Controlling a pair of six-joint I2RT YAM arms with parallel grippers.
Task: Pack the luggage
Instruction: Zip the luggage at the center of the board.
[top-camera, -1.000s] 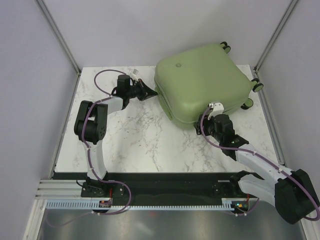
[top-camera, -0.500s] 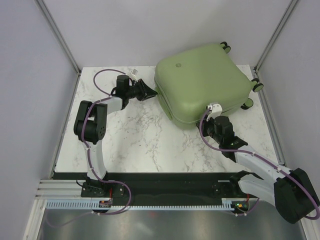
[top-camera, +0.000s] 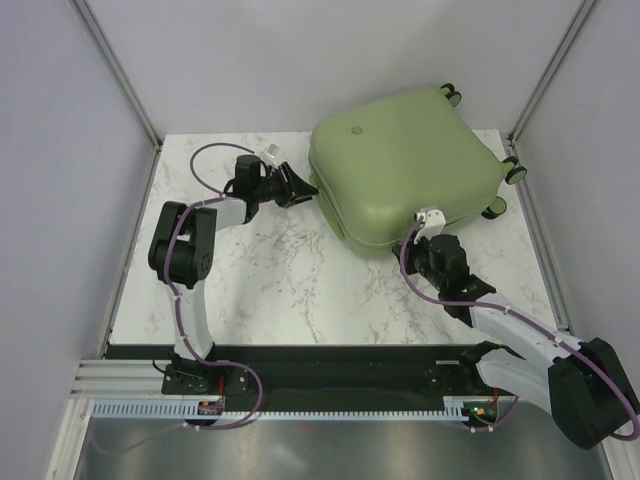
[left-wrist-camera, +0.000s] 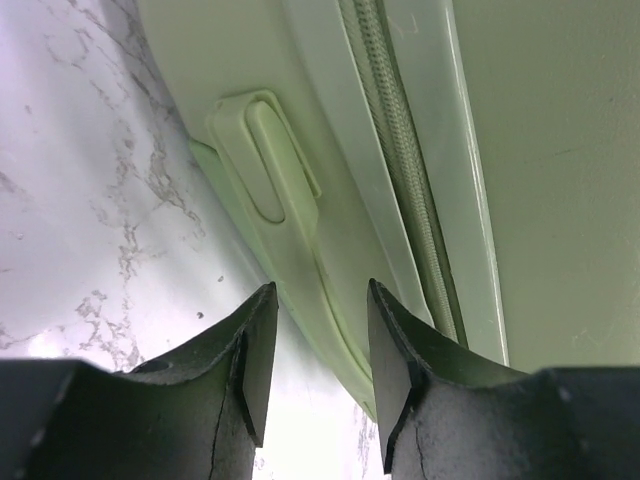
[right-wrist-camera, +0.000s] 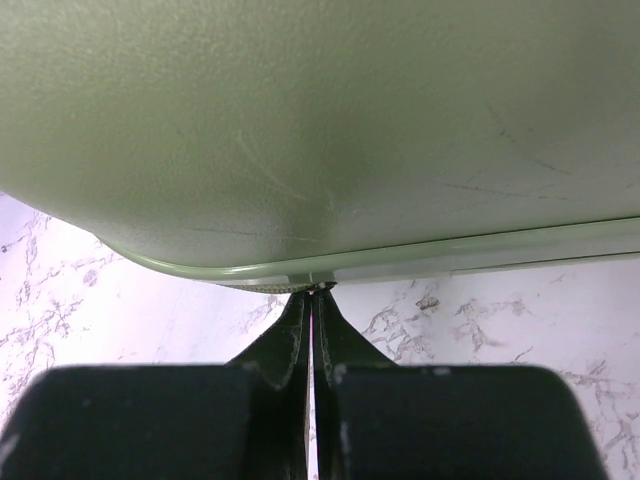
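Note:
The luggage (top-camera: 405, 160), a pale sage-green hard-shell suitcase, lies closed and flat at the back right of the marble table (top-camera: 270, 270). My left gripper (top-camera: 300, 186) is at its left side, open, with nothing between the fingers. In the left wrist view the left gripper (left-wrist-camera: 320, 290) points at the long side handle (left-wrist-camera: 270, 165), with the zipper (left-wrist-camera: 400, 170) to the right. My right gripper (top-camera: 422, 228) is at the suitcase's near edge. In the right wrist view the right gripper (right-wrist-camera: 318, 290) is shut, tips touching the zipper seam under the rim of the luggage (right-wrist-camera: 320, 130). Whether they pinch anything is hidden.
Black-and-green caster wheels (top-camera: 515, 170) stick out at the suitcase's right side, close to the right wall post. A round logo (top-camera: 355, 130) marks the top shell. Bare marble lies in front of and left of the suitcase. Grey walls enclose the table.
My left gripper has opened and edged right toward the suitcase's side. My right gripper has shut at the near seam and drawn back slightly toward me.

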